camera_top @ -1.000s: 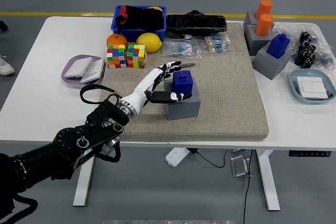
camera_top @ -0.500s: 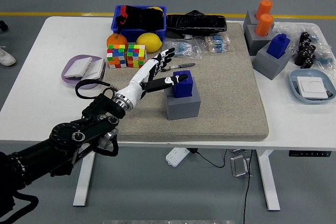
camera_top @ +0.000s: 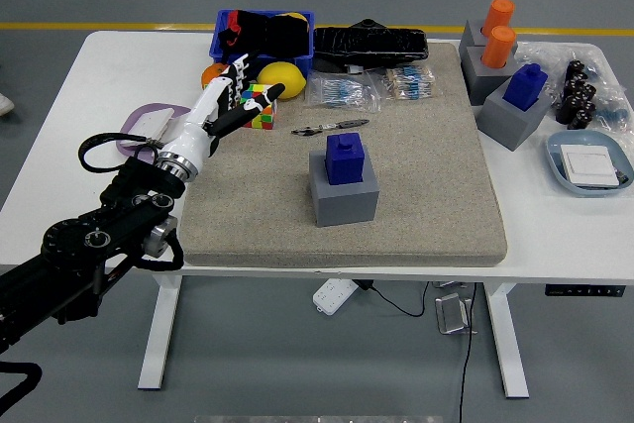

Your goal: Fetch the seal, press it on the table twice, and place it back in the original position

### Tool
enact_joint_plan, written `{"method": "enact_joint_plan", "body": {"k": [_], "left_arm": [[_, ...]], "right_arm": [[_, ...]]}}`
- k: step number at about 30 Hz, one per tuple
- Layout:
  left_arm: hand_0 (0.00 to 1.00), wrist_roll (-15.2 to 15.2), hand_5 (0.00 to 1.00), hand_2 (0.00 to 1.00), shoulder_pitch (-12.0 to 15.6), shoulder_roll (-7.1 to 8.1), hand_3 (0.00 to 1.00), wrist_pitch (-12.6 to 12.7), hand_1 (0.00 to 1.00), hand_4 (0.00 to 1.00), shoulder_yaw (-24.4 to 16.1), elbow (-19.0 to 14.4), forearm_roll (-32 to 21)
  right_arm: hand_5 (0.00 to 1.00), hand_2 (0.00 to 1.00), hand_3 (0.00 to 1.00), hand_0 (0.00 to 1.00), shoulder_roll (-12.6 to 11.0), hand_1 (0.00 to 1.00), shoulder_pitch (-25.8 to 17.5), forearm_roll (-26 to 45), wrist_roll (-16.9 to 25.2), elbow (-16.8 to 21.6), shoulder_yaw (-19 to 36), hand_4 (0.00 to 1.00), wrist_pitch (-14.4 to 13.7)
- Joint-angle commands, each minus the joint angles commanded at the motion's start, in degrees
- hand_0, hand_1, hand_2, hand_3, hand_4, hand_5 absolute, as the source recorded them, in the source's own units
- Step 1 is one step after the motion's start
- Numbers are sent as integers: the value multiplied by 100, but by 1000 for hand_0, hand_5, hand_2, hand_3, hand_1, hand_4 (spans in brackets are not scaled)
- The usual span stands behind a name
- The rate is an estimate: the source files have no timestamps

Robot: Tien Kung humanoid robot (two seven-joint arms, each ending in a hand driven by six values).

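The blue seal [camera_top: 345, 158] stands upright in its grey block holder [camera_top: 344, 191] at the middle of the beige mat [camera_top: 416, 195]. My left hand [camera_top: 230, 98] is well to the left of it, over the mat's far left corner near the Rubik's cubes [camera_top: 260, 106]. Its fingers are spread and hold nothing. Nothing touches the seal. The right arm is out of view.
A blue bin [camera_top: 260, 35], a lemon [camera_top: 282, 77], an orange [camera_top: 213, 74] and a black tray [camera_top: 369, 43] line the back. A pen lies behind the seal. Orange seals [camera_top: 497, 35], another blue seal [camera_top: 525, 86] and a blue dish [camera_top: 591, 163] are right; a purple dish [camera_top: 149, 131] is left.
My left hand has let go of the seal and drawn back to the left and away, leaving the seal standing in its grey holder.
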Motion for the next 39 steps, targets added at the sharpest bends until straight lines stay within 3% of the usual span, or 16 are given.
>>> {"method": "enact_joint_plan", "body": {"k": [8,12,19,27,39], "left_arm": [[998,59,509,998,131,698,998,24,998,998,-710,258,124],[998,107,501,998,230,911,998,0,998,998,-1088,305,221],[998,212,505,998,294,1190,998,-56,998,998,-1235,427,291],[998,261,500,998,349,1374,998,-64,998,998,-1481,475,345],[998,330,480,998,294,1437,998,-82,998,998,-1495,474,391]], "right_arm": [[488,722,660,787,11,719,-22,-89,5,0,143,807,1],[487,722,661,787,34,718,-40,-133,10,0,231,807,1],[486,722,660,787,47,720,-17,-152,21,0,284,807,4],[488,722,661,787,59,718,-30,-235,10,0,402,807,6],[489,722,660,788,46,719,2,-179,3,0,393,807,11]]}}
